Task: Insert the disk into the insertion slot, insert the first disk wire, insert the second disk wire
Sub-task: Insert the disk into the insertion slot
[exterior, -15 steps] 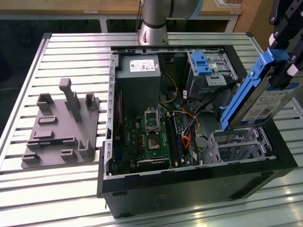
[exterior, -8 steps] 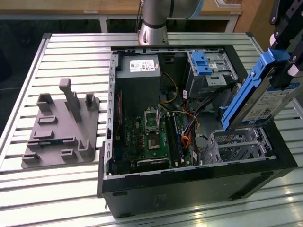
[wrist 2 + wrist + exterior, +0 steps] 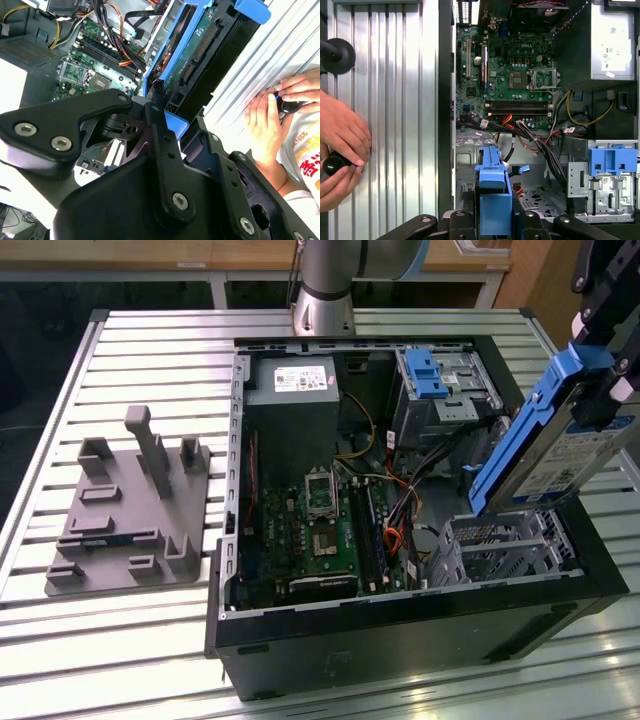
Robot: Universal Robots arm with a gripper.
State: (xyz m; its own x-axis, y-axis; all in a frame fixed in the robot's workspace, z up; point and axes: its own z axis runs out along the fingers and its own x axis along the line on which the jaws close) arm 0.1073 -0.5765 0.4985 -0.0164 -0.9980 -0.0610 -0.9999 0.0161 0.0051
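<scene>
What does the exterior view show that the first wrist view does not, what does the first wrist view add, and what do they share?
Exterior view: a grey fixture plate with upright posts on the slatted table, and the white-labelled face of the disk, tilted above the insertion slot. First wrist view: a person's hands around a small black knob beside the case. Shared: the disk's blue carrier clamped in the gripper, the green motherboard and the blue latch on the taller bay.

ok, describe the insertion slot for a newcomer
Find the open black computer case. At its near corner on the exterior view's right, under the tilted disk, sits the insertion slot. It is low, silver and perforated, unlike the taller grey bay with the blue latch.
</scene>
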